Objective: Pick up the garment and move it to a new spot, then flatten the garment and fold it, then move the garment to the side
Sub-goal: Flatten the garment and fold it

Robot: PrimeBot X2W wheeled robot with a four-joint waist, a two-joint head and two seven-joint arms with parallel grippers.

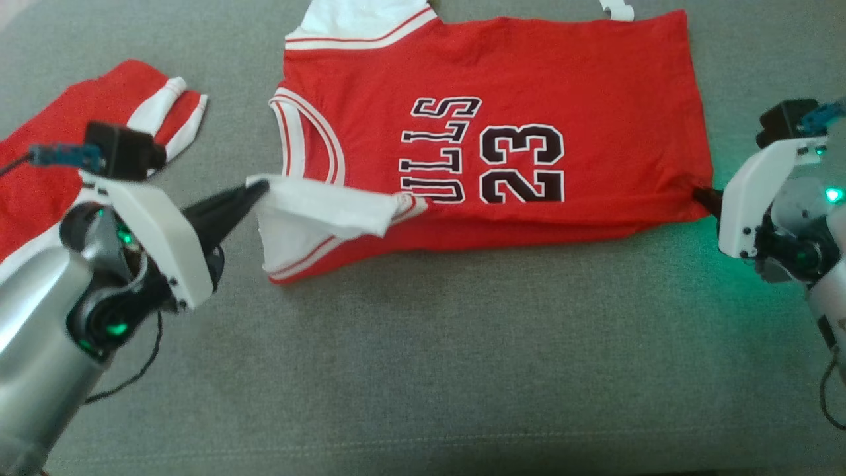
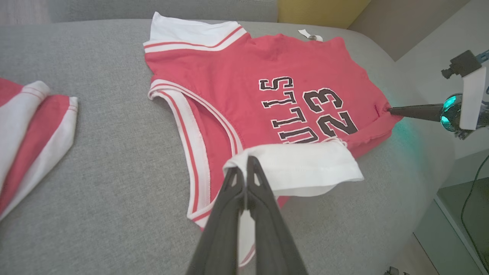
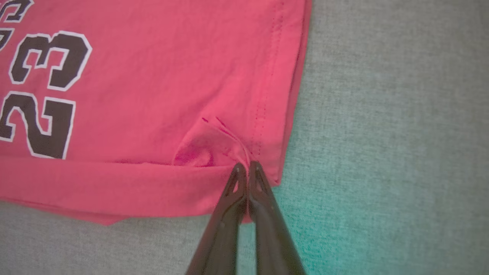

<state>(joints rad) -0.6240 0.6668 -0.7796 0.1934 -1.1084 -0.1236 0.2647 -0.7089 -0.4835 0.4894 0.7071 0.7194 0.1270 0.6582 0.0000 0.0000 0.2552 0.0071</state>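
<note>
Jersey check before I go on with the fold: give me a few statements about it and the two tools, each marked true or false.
1. The left tool is shut on the white sleeve of the jersey. True.
2. The right tool hangs open above the jersey. False: it is shut on the red hem corner, which puckers at its tips.
3. The number printed on the jersey reads 32. False: it reads 23.
4. A second garment, red and white, lies on the grey cushion to the robot's left of the jersey, apart from it. True.
</note>
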